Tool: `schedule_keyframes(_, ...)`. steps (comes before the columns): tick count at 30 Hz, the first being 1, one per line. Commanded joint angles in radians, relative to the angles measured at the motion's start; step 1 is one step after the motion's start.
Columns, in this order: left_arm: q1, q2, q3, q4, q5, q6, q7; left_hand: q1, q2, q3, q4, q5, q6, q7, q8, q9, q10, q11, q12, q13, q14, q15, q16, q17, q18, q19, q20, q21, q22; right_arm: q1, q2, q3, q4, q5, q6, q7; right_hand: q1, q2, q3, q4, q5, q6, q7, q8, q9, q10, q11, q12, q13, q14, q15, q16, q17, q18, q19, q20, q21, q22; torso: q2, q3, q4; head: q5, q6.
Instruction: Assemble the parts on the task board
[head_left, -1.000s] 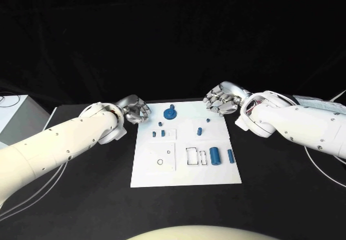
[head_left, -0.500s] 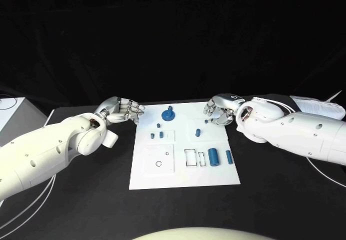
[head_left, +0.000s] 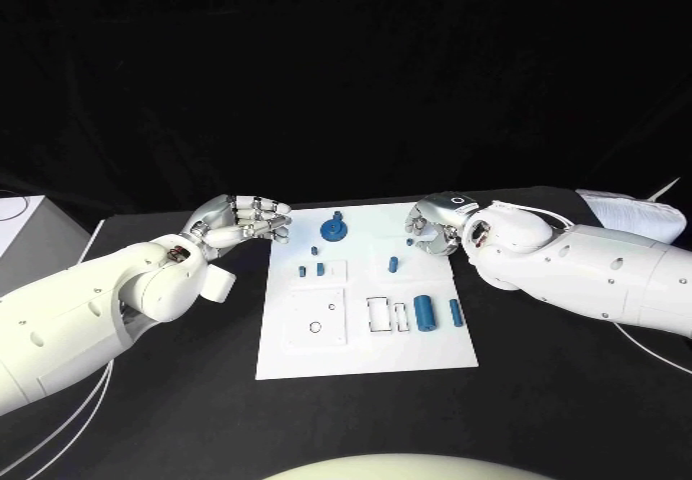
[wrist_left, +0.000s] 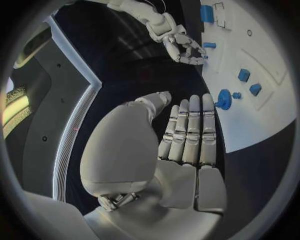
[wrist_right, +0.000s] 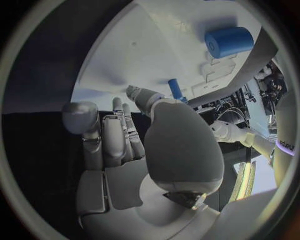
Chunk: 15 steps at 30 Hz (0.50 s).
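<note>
Both hands hold nothing: the left hand (head_left: 242, 222) hovers with straight, close-set fingers off the task board (head_left: 368, 355), and the right hand (head_left: 433, 225) hangs loosely curled above its far corner. Next, I judge, lower the right hand onto the small blue peg (head_left: 392, 264) beside its fingers.

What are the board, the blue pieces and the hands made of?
The board looks like matte white plastic: flat, even, without glare. The blue parts look like smooth plastic, uniformly coloured with a soft sheen. The left hand and right hand look like metal, silvery and reflective, though painted plastic is possible.
</note>
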Motion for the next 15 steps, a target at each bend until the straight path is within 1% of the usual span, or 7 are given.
schedule_keyframes(1,-0.002,-0.002,0.002,0.006,0.042,0.014,0.034,0.009,-0.004,-0.005,0.000,-0.003,0.006,0.003,-0.006,-0.001,0.000,0.007,-0.009,0.000,0.010,0.002,-0.008,0.003,0.003,0.010,0.001,-0.006,-0.004,-0.006,0.006,-0.001,-0.002,-0.042,0.024,-0.027,-0.006,0.012,0.008,0.002,0.000,0.013,-0.002,0.009,0.003,0.014,-0.002,0.007,0.002,0.069,0.003,0.008,0.003,-0.011,0.031,0.003,0.014,0.015,0.000,0.0005,0.0004,-0.001,-0.004)
schedule_keyframes(5,-0.003,-0.003,0.004,0.009,0.044,0.008,0.037,0.014,0.000,-0.012,-0.004,-0.003,0.011,0.008,-0.009,-0.002,-0.008,0.009,-0.028,0.001,0.032,0.000,-0.019,0.010,0.004,0.030,-0.002,-0.008,-0.008,-0.012,0.013,-0.002,-0.004,-0.038,0.028,-0.023,-0.007,0.020,0.017,0.004,-0.001,0.023,-0.006,0.014,0.007,0.020,-0.005,0.006,0.003,0.068,-0.001,0.018,0.006,-0.011,0.029,0.002,0.028,0.031,0.001,0.0022,-0.0004,0.001,-0.004)
schedule_keyframes(10,-0.004,-0.003,0.004,0.011,0.044,0.005,0.038,0.015,0.001,-0.015,-0.005,-0.003,0.013,0.011,-0.010,-0.002,-0.009,0.010,-0.033,0.001,0.037,-0.001,-0.022,0.013,0.004,0.034,-0.003,-0.009,-0.008,-0.017,0.022,-0.002,-0.007,-0.036,0.024,-0.019,-0.007,0.029,0.028,0.006,-0.005,0.034,-0.011,0.020,0.012,0.027,-0.010,0.006,0.003,0.067,-0.006,0.027,0.007,-0.011,0.027,0.002,0.041,0.046,0.000,0.0006,0.0010,0.000,-0.005)
schedule_keyframes(15,-0.004,-0.004,0.004,0.014,0.044,0.005,0.037,0.018,0.004,-0.018,-0.007,-0.002,0.015,0.014,-0.011,-0.002,-0.010,0.010,-0.038,0.002,0.047,-0.002,-0.025,0.017,0.004,0.042,-0.006,-0.008,-0.008,-0.020,0.029,-0.002,-0.009,-0.033,0.026,-0.016,-0.007,0.038,0.037,0.006,-0.008,0.042,-0.014,0.024,0.016,0.035,-0.013,0.007,0.004,0.066,-0.008,0.035,0.010,-0.011,0.025,0.002,0.052,0.058,0.000,0.0006,0.0013,0.001,-0.006)
